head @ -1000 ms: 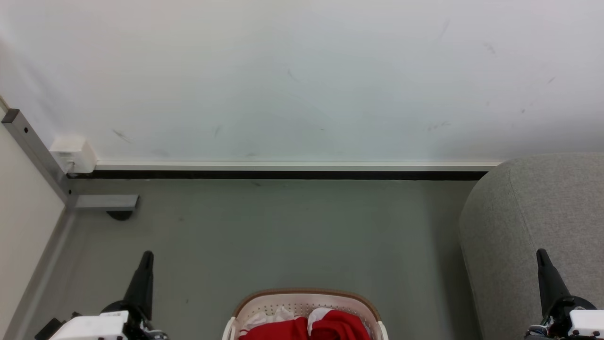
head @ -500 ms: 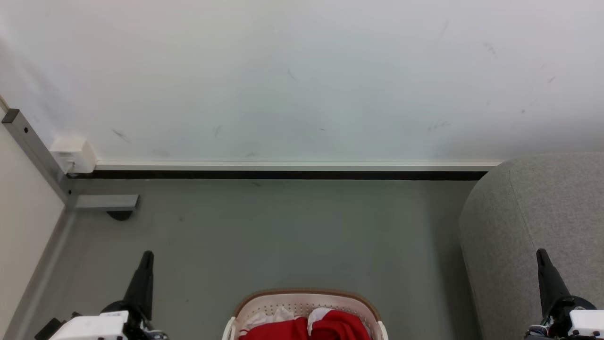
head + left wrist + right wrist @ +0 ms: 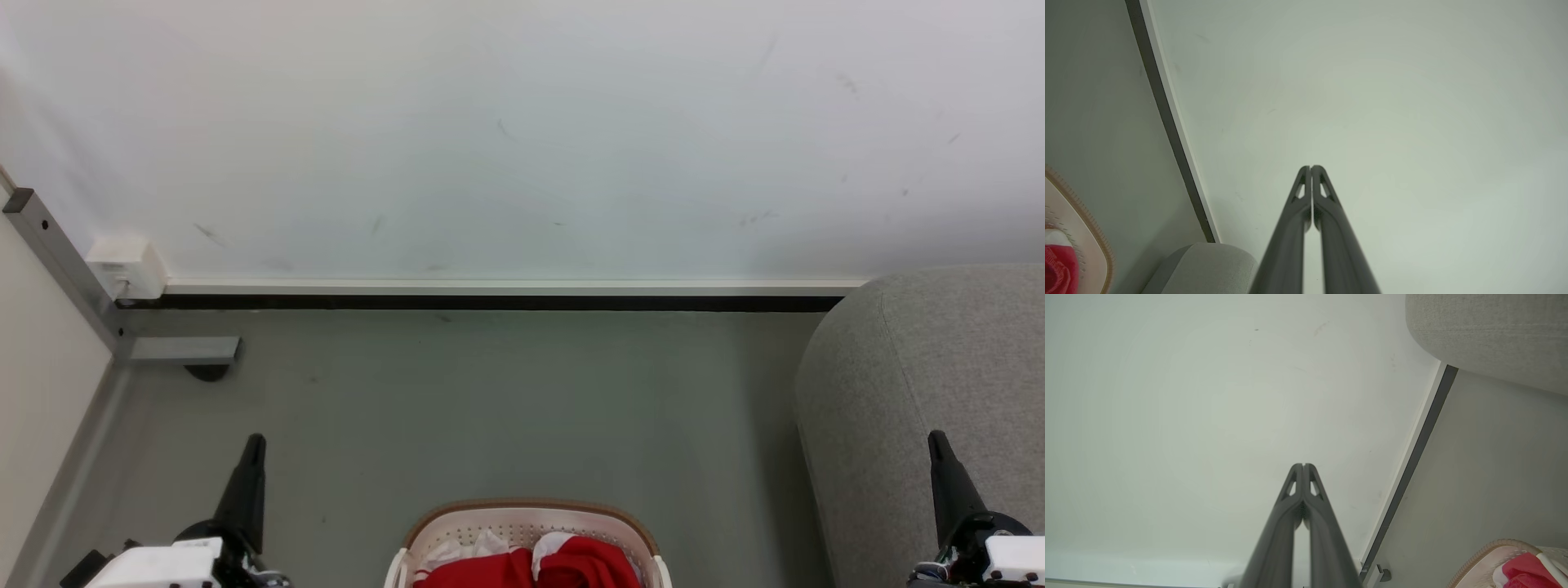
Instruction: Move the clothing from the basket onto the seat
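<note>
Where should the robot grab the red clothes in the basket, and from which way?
Probably pinch the raised red fold of the clothing, coming straight down from above: it bunches into a hump, and the walls of the basket close off its sides.

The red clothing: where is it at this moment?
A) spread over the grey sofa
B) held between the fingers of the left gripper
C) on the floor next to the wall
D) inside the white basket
D: the red clothing lies heaped inside the basket, below its brown rim, while the left gripper and the right gripper are shut on nothing, one to each side of the basket.
</note>
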`<state>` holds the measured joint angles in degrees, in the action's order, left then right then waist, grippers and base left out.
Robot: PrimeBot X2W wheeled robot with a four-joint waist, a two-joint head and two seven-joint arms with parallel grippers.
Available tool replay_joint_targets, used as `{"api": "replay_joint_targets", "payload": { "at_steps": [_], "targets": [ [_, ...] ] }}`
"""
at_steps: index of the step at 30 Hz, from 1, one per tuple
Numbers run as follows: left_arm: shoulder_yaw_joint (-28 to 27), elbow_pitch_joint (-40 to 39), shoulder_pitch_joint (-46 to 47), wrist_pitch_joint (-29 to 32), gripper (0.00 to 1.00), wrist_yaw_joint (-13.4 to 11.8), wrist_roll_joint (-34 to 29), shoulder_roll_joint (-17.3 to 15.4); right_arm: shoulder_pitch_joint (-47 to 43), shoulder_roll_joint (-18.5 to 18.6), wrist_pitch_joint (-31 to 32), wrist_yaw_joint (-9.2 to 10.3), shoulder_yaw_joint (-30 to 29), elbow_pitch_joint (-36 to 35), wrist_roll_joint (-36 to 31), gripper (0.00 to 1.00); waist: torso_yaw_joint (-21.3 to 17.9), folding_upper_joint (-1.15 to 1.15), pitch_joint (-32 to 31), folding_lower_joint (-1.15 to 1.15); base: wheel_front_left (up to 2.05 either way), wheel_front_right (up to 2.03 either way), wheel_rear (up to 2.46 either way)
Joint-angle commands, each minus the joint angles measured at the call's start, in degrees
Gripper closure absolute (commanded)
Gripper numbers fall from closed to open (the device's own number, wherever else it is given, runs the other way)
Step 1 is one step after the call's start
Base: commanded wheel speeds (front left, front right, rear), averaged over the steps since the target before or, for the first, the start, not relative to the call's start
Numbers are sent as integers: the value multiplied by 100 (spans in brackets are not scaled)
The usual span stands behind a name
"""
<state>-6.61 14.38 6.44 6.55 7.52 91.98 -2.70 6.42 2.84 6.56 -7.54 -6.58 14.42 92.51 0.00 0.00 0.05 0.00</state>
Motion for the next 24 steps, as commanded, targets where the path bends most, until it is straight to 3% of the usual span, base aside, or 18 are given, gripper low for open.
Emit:
{"api": "replay_joint_targets", "payload": {
  "at_steps": [1, 24],
  "targets": [
    [-3, -11, 33, 21, 100, 1, 72, -43, 35, 7, 13, 13, -16, -26, -45, 100, 0, 0, 0, 0, 0, 0, 0],
    [-3, -12, 33, 21, 100, 1, 72, -43, 35, 7, 13, 13, -16, -26, -45, 100, 0, 0, 0, 0, 0, 0, 0]
  ]
}}
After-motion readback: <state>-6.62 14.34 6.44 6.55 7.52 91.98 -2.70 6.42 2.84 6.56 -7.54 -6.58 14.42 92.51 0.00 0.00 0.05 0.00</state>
